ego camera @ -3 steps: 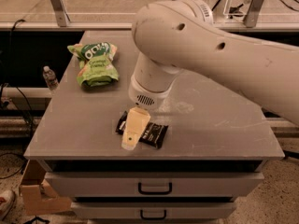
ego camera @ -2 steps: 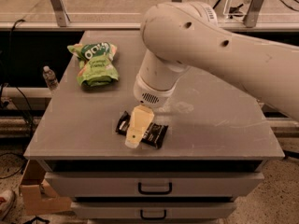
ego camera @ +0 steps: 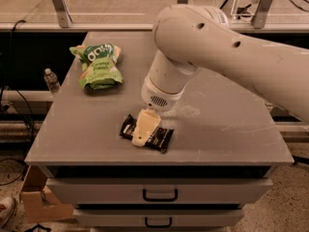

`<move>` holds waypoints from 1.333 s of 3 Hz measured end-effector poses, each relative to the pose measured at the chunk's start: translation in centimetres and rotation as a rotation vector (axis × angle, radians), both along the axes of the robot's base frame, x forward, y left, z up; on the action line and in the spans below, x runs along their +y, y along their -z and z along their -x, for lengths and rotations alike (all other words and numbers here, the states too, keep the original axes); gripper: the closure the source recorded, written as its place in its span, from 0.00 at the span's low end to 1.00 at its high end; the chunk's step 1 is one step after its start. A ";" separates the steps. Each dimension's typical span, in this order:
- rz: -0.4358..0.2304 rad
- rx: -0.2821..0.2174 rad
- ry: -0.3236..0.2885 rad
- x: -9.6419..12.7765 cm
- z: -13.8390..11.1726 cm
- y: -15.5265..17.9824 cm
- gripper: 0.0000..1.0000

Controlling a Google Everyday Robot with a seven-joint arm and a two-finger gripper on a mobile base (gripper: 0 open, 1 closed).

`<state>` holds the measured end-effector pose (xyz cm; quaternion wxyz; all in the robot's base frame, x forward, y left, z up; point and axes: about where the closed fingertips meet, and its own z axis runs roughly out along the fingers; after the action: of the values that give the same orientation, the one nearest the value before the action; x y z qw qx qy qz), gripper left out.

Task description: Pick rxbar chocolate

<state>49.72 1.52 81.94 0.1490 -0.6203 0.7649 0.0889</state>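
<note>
The rxbar chocolate (ego camera: 164, 136) is a flat dark wrapper with white lettering. It lies on the grey table (ego camera: 231, 129) near the front edge, a little left of the middle. My gripper (ego camera: 144, 129), cream-coloured, points down from the big white arm and sits right over the middle of the bar. It covers the bar's centre, so only the bar's two ends show. I cannot tell whether it touches the bar.
A green chip bag (ego camera: 99, 66) lies at the table's back left. A small water bottle (ego camera: 50, 81) stands beyond the left edge. Drawers with a handle (ego camera: 160, 195) sit under the tabletop. A cardboard box (ego camera: 36, 197) is on the floor at left.
The arm has shifted slightly to the right and the gripper has moved with it, staying over the bar. The bar and the chip bag have not moved.
</note>
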 end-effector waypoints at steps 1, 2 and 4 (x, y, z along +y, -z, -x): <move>0.000 0.000 0.000 0.0 0.0 -0.5 0.65; 0.000 0.000 0.000 0.0 0.0 -1.4 0.88; -0.009 -0.056 -0.017 -0.6 -0.5 -3.5 1.00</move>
<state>50.20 0.94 85.48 0.1725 -0.6283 0.7547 0.0763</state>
